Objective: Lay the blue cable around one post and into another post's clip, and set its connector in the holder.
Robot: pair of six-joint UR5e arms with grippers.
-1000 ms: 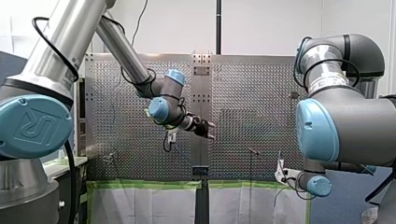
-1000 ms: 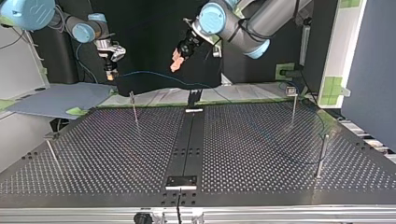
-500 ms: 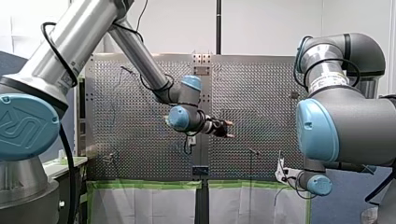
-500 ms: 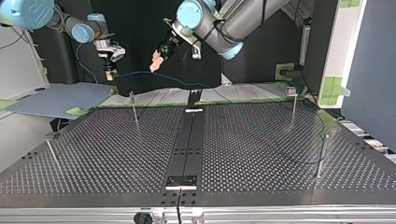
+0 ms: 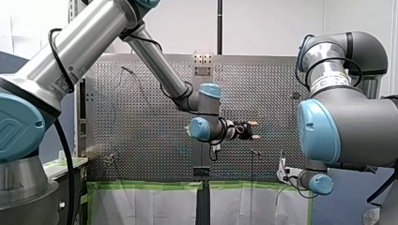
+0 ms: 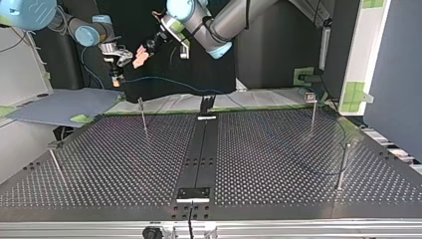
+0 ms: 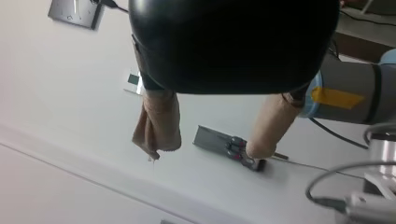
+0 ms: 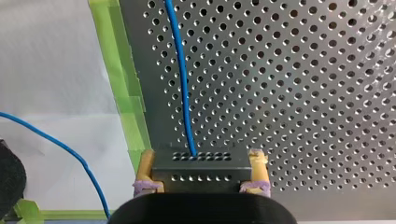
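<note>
Above the taped edge of the table (image 8: 303, 70), the right gripper (image 8: 201, 158) pinches the connector (image 8: 201, 171) while the blue cable (image 8: 181, 79) trails across the table, so the spread, empty left gripper (image 7: 204, 150) nearby could snag it or collide.

no legible text, labels, brands or numbers anywhere except the UR logo on an arm joint

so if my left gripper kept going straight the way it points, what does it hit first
Probably nothing near: ahead of the left gripper, its wrist view shows only a pale wall with a small grey box, and my right arm off to one side. Depth is unclear.
</note>
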